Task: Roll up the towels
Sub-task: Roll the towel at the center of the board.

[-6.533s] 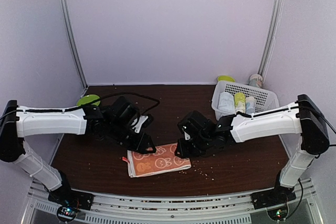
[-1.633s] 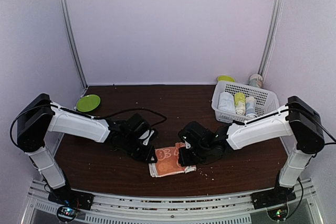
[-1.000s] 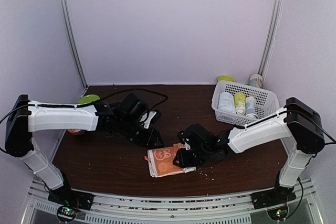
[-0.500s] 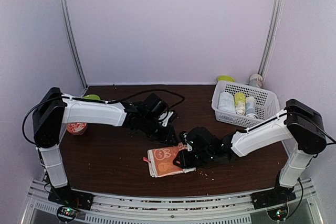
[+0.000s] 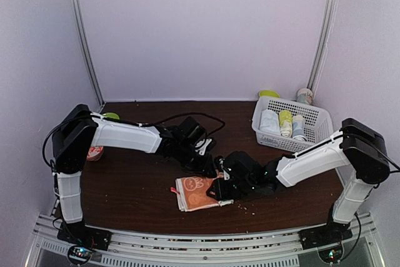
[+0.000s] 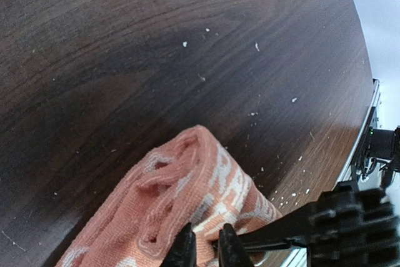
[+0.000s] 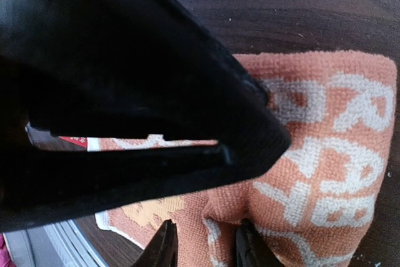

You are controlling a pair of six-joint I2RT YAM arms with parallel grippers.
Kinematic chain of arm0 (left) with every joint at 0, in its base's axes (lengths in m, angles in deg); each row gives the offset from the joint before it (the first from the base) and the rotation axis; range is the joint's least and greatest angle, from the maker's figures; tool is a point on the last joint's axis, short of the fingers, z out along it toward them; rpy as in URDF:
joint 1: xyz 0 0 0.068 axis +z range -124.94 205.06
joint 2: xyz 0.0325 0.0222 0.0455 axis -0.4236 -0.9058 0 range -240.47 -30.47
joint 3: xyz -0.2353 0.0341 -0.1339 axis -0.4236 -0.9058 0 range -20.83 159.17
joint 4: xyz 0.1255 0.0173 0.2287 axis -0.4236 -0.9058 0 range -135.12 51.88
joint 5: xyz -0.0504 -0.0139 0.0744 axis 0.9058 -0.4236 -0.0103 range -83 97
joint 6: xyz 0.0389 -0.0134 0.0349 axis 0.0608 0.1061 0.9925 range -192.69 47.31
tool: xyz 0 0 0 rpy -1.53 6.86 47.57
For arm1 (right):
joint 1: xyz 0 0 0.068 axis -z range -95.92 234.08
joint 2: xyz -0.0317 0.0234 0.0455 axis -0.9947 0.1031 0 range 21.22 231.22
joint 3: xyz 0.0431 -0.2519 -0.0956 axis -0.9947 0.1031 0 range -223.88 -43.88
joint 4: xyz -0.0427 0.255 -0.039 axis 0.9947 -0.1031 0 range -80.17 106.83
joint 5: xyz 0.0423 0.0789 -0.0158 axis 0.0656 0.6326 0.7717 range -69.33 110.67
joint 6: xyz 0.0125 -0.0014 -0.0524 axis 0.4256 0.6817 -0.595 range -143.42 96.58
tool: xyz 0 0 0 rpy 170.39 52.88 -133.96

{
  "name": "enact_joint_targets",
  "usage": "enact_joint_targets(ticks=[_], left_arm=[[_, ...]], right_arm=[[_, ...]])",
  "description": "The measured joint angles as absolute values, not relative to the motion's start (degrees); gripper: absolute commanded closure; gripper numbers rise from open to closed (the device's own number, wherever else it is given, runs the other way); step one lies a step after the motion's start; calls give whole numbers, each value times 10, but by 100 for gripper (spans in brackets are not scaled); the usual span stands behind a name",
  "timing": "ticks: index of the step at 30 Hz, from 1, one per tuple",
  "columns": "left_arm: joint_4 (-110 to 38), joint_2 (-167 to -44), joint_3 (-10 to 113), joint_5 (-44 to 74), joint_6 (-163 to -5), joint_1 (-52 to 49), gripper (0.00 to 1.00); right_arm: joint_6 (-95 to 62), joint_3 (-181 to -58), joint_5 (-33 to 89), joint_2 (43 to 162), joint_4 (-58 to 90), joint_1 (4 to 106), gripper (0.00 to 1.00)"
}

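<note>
The orange towel [image 5: 195, 192] with cream patterns lies partly rolled near the table's front middle. In the left wrist view its rolled end [image 6: 187, 198] faces me, layers showing. My left gripper [image 5: 211, 168] sits at the towel's far right corner. Its jaws [image 6: 206, 249] stand almost together with a thin bit of cloth between them. My right gripper [image 5: 220, 189] presses on the towel's right side. It [image 7: 205, 248] is part open around a bunched fold of the orange towel [image 7: 325, 167]. The left gripper's black body [image 7: 125, 92] fills most of the right wrist view.
A white basket [image 5: 312, 114] at the back right holds a white, a yellow-green and a pale bluish roll. A green plate [image 5: 111, 115] and a red-orange object [image 5: 95, 152] lie at the left behind my left arm. Crumbs [image 6: 294, 99] dot the dark wood.
My left arm has swung right to the towel's far right corner, and its jaws have narrowed. The right gripper has stayed part open, and the towel has been gathered smaller.
</note>
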State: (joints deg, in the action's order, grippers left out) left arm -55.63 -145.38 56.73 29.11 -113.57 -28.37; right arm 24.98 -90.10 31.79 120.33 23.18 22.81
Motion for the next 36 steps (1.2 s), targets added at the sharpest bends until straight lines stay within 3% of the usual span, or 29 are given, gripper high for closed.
enact_joint_targets(ticks=[4, 10, 13, 19, 27, 30, 36], left_arm=[[-541, -1462, 563, 294, -1143, -278, 90], [-523, -1476, 552, 299, -1146, -264, 93], [-514, -1488, 552, 302, -1147, -261, 94], [-505, -1493, 551, 305, -1147, -261, 94], [-500, -1493, 547, 307, -1147, -261, 95], [-491, -1493, 541, 309, -1147, -261, 95], [-470, -1491, 528, 314, -1150, -261, 95]], right_arm=[[250, -892, 319, 1189, 227, 228, 53], [231, -893, 320, 1146, 174, 228, 52], [221, -895, 317, 1117, 145, 228, 57], [216, -897, 301, 1091, 107, 228, 77], [218, -916, 298, 1145, 67, 207, 81], [218, -931, 292, 1167, 51, 198, 78], [215, -933, 277, 1141, 30, 197, 56]])
